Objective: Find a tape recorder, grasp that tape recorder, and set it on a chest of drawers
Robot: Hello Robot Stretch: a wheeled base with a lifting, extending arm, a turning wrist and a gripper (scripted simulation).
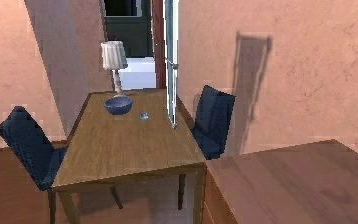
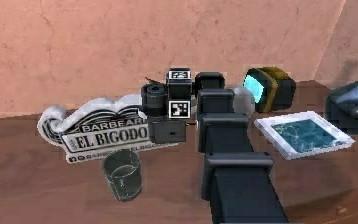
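A small ochre box with a bright cyan front (image 2: 267, 88) stands at the back of a brown wooden top (image 2: 47, 190), near the wall. My arm (image 2: 227, 150) rises from the bottom edge across this top. The gripper (image 2: 152, 100) carries the two white marker squares, with a white and black shaped sign (image 2: 92, 130) lying on the wood right beside and behind it. I cannot tell whether the gripper holds anything. The same wooden top (image 1: 287, 185) fills the forward view's lower right.
A clear glass (image 2: 122, 180) stands near the arm's left. A flat white-framed blue panel (image 2: 305, 133) and a dark object (image 2: 352, 105) lie to the right. Ahead, a wooden table (image 1: 127, 145) carries a blue bowl (image 1: 118, 103) and a lamp (image 1: 112, 57), with dark blue chairs (image 1: 29, 145) on both sides.
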